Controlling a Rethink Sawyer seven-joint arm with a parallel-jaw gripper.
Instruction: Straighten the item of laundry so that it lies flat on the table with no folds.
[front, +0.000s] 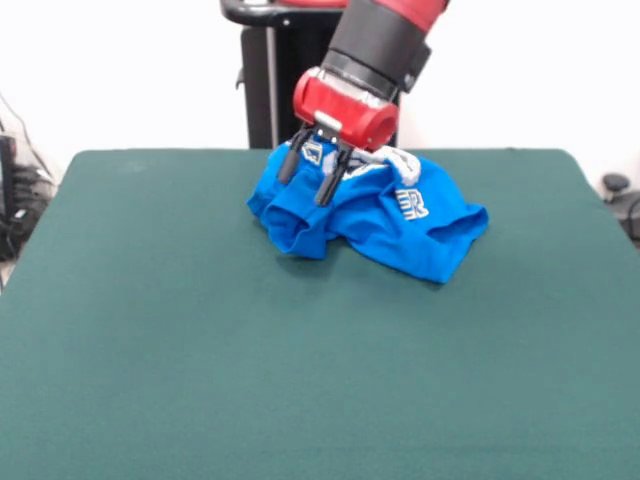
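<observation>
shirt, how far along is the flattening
Done: nothing that shows. The shirt lies bunched in folds at the far side of the table, its lettering creased. In hand: the gripper is above the shirt's left part, fingers apart; whether it holds cloth is unclear. Left: spreading the whole shirt flat.

My arm a thick black cylinder with red above, my wrist a glossy red rounded housing with a silver bracket, my pincer two slim black fingers, black pedestal behind.
</observation>
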